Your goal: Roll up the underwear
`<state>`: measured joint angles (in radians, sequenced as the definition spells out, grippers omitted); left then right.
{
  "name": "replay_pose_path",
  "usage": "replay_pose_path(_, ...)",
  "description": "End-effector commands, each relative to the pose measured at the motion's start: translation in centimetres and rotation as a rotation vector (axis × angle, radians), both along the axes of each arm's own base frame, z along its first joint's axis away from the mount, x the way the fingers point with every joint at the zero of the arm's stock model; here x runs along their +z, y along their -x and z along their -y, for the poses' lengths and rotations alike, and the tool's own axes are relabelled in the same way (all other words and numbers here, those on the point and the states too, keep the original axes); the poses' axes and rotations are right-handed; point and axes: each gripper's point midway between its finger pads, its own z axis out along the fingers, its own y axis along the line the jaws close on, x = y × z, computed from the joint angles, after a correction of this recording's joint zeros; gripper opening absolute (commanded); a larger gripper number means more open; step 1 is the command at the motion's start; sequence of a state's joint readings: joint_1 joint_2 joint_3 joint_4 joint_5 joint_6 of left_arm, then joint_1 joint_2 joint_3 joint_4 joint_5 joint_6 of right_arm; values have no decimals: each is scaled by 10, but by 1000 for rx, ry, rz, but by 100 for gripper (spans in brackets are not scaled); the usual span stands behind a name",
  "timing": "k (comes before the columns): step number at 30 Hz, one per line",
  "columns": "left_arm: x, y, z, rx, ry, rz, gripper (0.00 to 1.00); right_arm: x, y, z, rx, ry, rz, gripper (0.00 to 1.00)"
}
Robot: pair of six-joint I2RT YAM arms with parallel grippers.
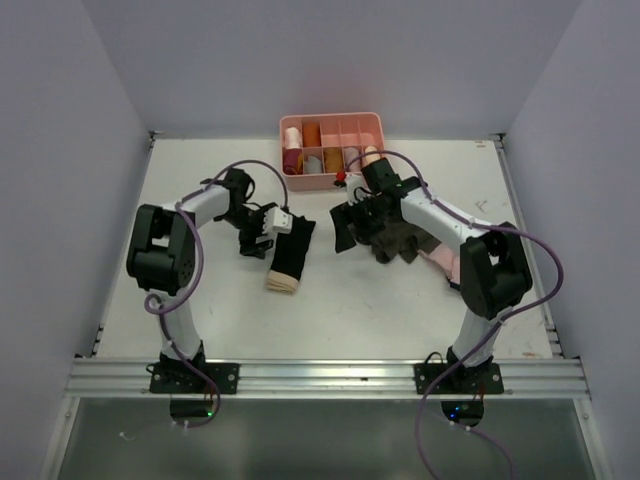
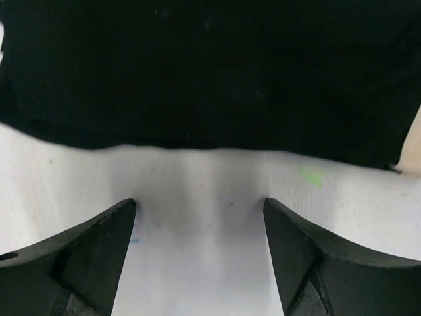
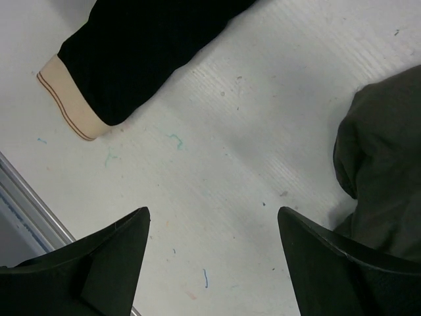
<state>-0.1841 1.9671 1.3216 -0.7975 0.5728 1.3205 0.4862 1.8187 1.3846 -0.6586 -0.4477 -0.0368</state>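
Observation:
The black underwear lies flat as a narrow strip on the white table, its beige waistband at the near end. My left gripper is open and empty just left of it. In the left wrist view the black cloth fills the top, just beyond the gripper's open fingertips and not touching them. My right gripper is open and empty to the right of the underwear. The right wrist view shows the underwear at upper left, well ahead of that gripper, with bare table between.
An olive-brown garment lies bunched under the right arm, also at the right edge of the right wrist view. A pale pink garment lies beside it. A pink divided tray of rolled cloths stands at the back. Side walls enclose the table.

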Motion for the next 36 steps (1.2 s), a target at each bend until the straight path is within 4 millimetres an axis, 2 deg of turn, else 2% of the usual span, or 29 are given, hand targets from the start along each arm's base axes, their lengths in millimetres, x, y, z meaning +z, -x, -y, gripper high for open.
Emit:
replay_pose_path(1, -14, 31, 22, -63, 15, -60, 82, 11, 3, 15, 6, -7, 20, 83)
replay_pose_path(3, -12, 27, 32, -7, 35, -34, 82, 9, 4, 21, -5, -5, 12, 84)
replay_pose_path(4, -17, 36, 36, 41, 33, -70, 83, 7, 6, 23, -8, -3, 5, 84)
replay_pose_path(5, -13, 23, 41, 74, 49, -12, 84, 6, 6, 24, -9, -3, 5, 84)
replay_pose_path(8, -14, 27, 54, 139, 75, -53, 83, 2, 8, 27, -13, -1, -8, 84)
replay_pose_path(12, -15, 21, 65, 197, 97, -40, 82, 3, 9, 23, -13, -19, -16, 84)
replay_pose_path(17, -15, 20, 79, 190, 105, -49, 82, 3, 8, 18, -16, -47, -32, 84)
replay_pose_path(19, -8, 15, 82, 207, 120, -39, 82, 6, 8, 13, -14, -76, -29, 83)
replay_pose_path(21, 16, 7, 82, 218, 166, 19, 85, 15, 2, 8, -11, -109, 6, 83)
replay_pose_path(22, 25, 3, 70, 244, 176, 44, 85, 23, 0, 5, -4, -130, 27, 83)
replay_pose_path(23, 62, -6, 66, 251, 224, 152, 87, 29, -6, 4, -2, -136, 63, 82)
replay_pose_path(24, 79, -8, 58, 263, 245, 206, 90, 40, -13, 2, -1, -145, 106, 82)
replay_pose_path(25, 90, -9, 40, 292, 248, 259, 95, 54, -17, 2, 1, -157, 158, 82)
replay_pose_path(26, 130, -16, 29, 308, 273, 400, 100, 62, -28, 2, -10, -154, 217, 84)
replay_pose_path(28, 158, -19, 9, 360, 270, 500, 100, 81, -41, 3, 19, -130, 312, 88)
replay_pose_path(29, 184, -19, 5, 380, 294, 566, 100, 82, -43, 7, 31, -97, 321, 92)
replay_pose_path(30, 193, -21, -2, 418, 292, 585, 100, 99, -52, 8, 72, -85, 397, 96)
replay_pose_path(31, 209, -21, -1, 430, 317, 593, 100, 105, -56, 9, 78, -74, 428, 98)
replay_pose_path(32, 219, -20, -1, 453, 344, 593, 100, 119, -64, 9, 73, -81, 495, 99)
replay_pose_path(33, 225, -23, -1, 490, 362, 588, 100, 123, -76, 18, -3, -36, 540, 99)
replay_pose_path(34, 227, -26, 1, 575, 416, 537, 100, 130, -84, 23, -62, -29, 583, 99)
replay_pose_path(35, 223, -29, 6, 598, 446, 493, 100, 138, -92, 26, -42, -14, 658, 99)
replay_pose_path(36, 219, -25, 13, 584, 465, 429, 100, 141, -83, 18, 49, -51, 668, 99)
